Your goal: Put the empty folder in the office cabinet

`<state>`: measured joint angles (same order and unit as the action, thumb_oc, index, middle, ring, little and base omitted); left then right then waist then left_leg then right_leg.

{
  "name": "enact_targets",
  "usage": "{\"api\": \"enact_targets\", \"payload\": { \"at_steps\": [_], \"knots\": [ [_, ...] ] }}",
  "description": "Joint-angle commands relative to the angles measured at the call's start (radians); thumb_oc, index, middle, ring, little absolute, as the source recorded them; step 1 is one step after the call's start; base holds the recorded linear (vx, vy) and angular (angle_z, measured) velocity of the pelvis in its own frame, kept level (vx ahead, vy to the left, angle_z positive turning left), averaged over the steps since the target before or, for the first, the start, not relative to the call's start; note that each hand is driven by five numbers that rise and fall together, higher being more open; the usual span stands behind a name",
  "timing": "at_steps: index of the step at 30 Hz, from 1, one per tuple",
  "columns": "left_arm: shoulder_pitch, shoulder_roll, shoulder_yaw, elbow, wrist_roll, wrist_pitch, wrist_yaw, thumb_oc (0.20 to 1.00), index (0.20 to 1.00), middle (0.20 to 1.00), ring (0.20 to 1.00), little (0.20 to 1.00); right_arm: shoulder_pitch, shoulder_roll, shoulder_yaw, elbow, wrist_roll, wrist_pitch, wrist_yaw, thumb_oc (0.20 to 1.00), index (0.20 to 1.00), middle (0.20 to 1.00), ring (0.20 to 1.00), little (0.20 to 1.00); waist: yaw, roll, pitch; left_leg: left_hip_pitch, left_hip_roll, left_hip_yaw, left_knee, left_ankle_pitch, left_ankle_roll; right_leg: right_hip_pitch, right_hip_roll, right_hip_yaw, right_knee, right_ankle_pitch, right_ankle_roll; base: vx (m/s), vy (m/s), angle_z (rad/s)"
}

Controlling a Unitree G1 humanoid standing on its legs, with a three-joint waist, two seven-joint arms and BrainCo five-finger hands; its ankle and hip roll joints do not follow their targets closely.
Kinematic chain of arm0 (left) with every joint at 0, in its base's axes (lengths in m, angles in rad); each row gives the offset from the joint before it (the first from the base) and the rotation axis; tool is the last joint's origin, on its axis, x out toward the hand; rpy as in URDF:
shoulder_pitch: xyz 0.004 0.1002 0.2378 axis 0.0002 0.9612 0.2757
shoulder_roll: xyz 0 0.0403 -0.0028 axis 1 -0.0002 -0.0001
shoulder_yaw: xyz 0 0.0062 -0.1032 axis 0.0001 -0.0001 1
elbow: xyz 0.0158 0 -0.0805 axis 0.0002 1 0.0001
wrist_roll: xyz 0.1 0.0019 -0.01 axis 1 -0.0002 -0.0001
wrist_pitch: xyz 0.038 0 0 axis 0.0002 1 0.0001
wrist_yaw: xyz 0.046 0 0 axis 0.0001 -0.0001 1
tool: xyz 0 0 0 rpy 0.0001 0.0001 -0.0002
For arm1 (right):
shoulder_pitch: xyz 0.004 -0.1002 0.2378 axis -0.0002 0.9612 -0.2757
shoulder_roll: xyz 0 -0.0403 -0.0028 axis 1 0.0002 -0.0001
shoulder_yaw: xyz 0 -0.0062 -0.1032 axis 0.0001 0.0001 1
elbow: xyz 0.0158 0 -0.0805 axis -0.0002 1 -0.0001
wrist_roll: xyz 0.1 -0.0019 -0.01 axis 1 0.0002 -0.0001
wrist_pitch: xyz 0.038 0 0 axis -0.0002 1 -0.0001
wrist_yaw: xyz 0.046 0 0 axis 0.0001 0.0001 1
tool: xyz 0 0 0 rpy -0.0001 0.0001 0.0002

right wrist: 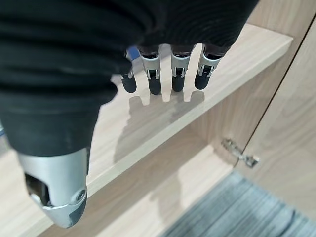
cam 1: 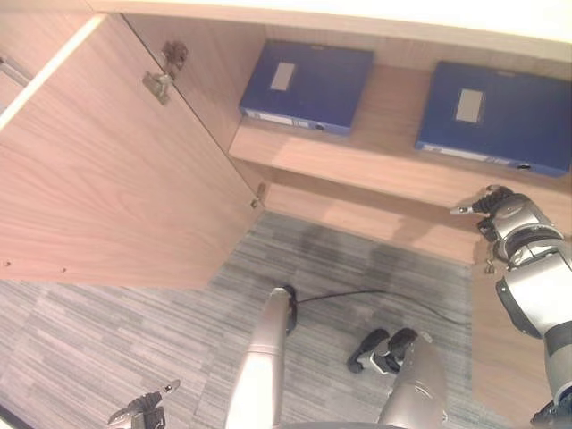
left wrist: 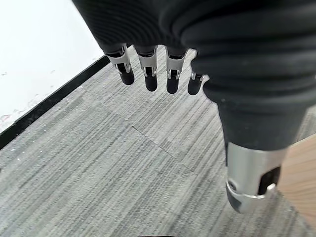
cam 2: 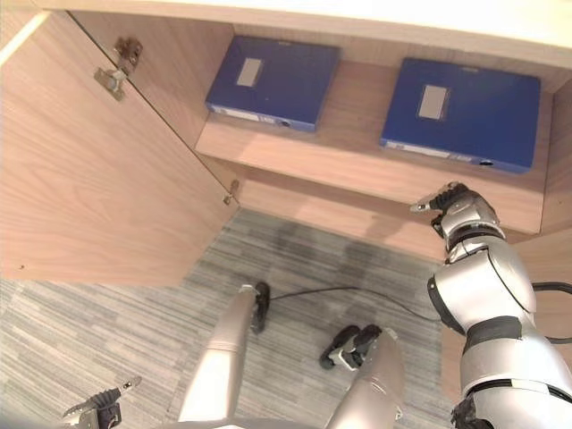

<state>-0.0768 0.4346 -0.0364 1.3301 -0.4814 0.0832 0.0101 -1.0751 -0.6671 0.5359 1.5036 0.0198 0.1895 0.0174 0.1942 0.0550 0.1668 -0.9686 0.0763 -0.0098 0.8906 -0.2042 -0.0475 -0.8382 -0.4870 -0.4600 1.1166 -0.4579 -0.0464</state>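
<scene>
The left hand [cam 1: 141, 411], partly cut off at the frame's edge, hangs with fingers [left wrist: 148, 74] relaxed and holding nothing over grey carpet [cam 1: 116, 349], beside the open cabinet door [cam 1: 107, 170]. The right hand [cam 2: 447, 201], released and holding nothing, hovers at the shelf [cam 2: 357, 161] front. Farther back on that shelf lie two blue folders, left folder [cam 1: 308, 85] and right folder [cam 1: 500, 116], its far corner cut off.
</scene>
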Motion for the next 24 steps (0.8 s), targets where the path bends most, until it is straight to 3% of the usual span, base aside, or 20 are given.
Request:
{"api": "enact_targets", "payload": {
  "at_steps": [1,3,6,7,8,9,11,14,15,20,24],
  "knots": [
    [0.012,0.038,0.02,0.033,0.05,-0.006,0.016,1.0,1.0,1.0,1.0,1.0,-0.027,-0.007,-0.044,0.047,0.038,-0.001,-0.013,1.0,1.0,1.0,1.0,1.0,0.027,-0.003,0.028,0.079,0.027,0.04,-0.15,-0.004,0.021,0.128,0.009,0.09,-0.215,0.101,0.086,0.0,0.0,0.0],
    [0.015,0.026,0.022,0.033,0.062,-0.016,0.02,1.0,1.0,1.0,1.0,1.0,0.033,0.017,-0.097,0.029,0.065,-0.004,-0.023,1.0,1.0,1.0,1.0,1.0,0.028,-0.01,0.034,0.198,0.019,0.046,-0.279,0.042,0.009,0.248,0.035,0.047,-0.348,0.17,0.124,0.02,-0.007,0.02],
    [0.012,0.014,0.024,0.033,0.067,-0.02,0.024,1.0,1.0,1.0,1.0,1.0,0.084,0.047,-0.133,0.012,0.094,-0.01,-0.03,1.0,1.0,1.0,1.0,1.0,0.025,-0.016,0.035,0.271,0.018,0.051,-0.359,0.073,0.0,0.325,0.057,0.023,-0.43,0.207,0.141,0.03,-0.021,-0.03],
    [-0.001,-0.01,0.022,0.043,0.084,-0.021,0.03,1.0,1.0,1.0,1.0,1.0,0.168,0.119,-0.213,-0.016,0.209,-0.021,-0.048,1.0,1.0,1.0,1.0,1.0,0.013,-0.025,0.03,0.391,0.022,0.061,-0.482,0.119,-0.017,0.446,0.098,-0.001,-0.581,0.266,0.158,0.09,-0.036,-0.15],
    [-0.001,-0.026,0.024,0.047,0.091,-0.023,0.033,1.0,1.0,1.0,1.0,1.0,0.212,0.16,-0.279,-0.041,0.307,-0.044,-0.065,1.0,1.0,1.0,1.0,1.0,0.005,-0.028,0.023,0.431,0.026,0.072,-0.527,0.134,-0.025,0.483,0.114,-0.006,-0.633,0.283,0.164,0.09,-0.039,-0.34],
    [0.001,-0.024,0.022,0.047,0.091,-0.024,0.033,1.0,1.0,1.0,1.0,1.0,0.217,0.162,-0.281,-0.045,0.308,-0.043,-0.067,1.0,1.0,1.0,1.0,1.0,0.007,-0.029,0.027,0.442,0.027,0.073,-0.535,0.138,-0.026,0.494,0.117,-0.008,-0.642,0.286,0.164,0.09,0.003,-0.32],
    [0.009,-0.106,0.012,0.066,0.11,-0.029,0.043,1.0,1.0,1.0,1.0,1.0,0.34,0.3,-0.398,-0.088,0.53,-0.108,-0.102,1.0,1.0,1.0,1.0,1.0,-0.019,-0.038,0.0,0.615,0.048,0.112,-0.746,0.226,-0.06,0.629,0.176,-0.034,-0.865,0.373,0.193,0.11,-0.02,-0.4],
    [0.019,-0.131,0.018,0.069,0.108,-0.035,0.047,1.0,1.0,1.0,1.0,1.0,0.407,0.341,-0.4,-0.097,0.541,-0.116,-0.101,1.0,1.0,1.0,1.0,1.0,-0.036,-0.044,-0.026,0.703,0.063,0.138,-0.865,0.281,-0.082,0.705,0.221,-0.047,-1.002,0.423,0.203,0.06,-0.017,-0.45],
    [0.026,-0.146,0.022,0.078,0.115,-0.038,0.044,1.0,1.0,1.0,1.0,1.0,0.461,0.37,-0.389,-0.096,0.509,-0.118,-0.094,1.0,1.0,1.0,1.0,1.0,-0.052,-0.05,-0.061,0.767,0.067,0.167,-0.952,0.312,-0.092,0.747,0.253,-0.047,-1.087,0.46,0.212,0.04,0.009,-0.47],
    [0.044,-0.16,0.028,0.09,0.143,-0.038,0.031,1.0,1.0,1.0,1.0,1.0,0.554,0.397,-0.376,-0.096,0.444,-0.115,-0.08,1.0,1.0,1.0,1.0,1.0,-0.082,-0.06,-0.115,0.813,0.072,0.209,-0.978,0.323,-0.087,0.791,0.294,-0.035,-1.189,0.512,0.202,0.0,0.031,-0.27],
    [0.059,-0.179,0.029,0.1,0.187,-0.034,0.008,1.0,1.0,1.0,1.0,1.0,0.671,0.404,-0.367,-0.091,0.375,-0.113,-0.06,1.0,1.0,1.0,1.0,1.0,-0.12,-0.079,-0.173,0.848,0.088,0.251,-0.978,0.302,-0.082,0.792,0.318,0.008,-1.204,0.499,0.202,0.01,0.018,-0.34]
  ]
}}
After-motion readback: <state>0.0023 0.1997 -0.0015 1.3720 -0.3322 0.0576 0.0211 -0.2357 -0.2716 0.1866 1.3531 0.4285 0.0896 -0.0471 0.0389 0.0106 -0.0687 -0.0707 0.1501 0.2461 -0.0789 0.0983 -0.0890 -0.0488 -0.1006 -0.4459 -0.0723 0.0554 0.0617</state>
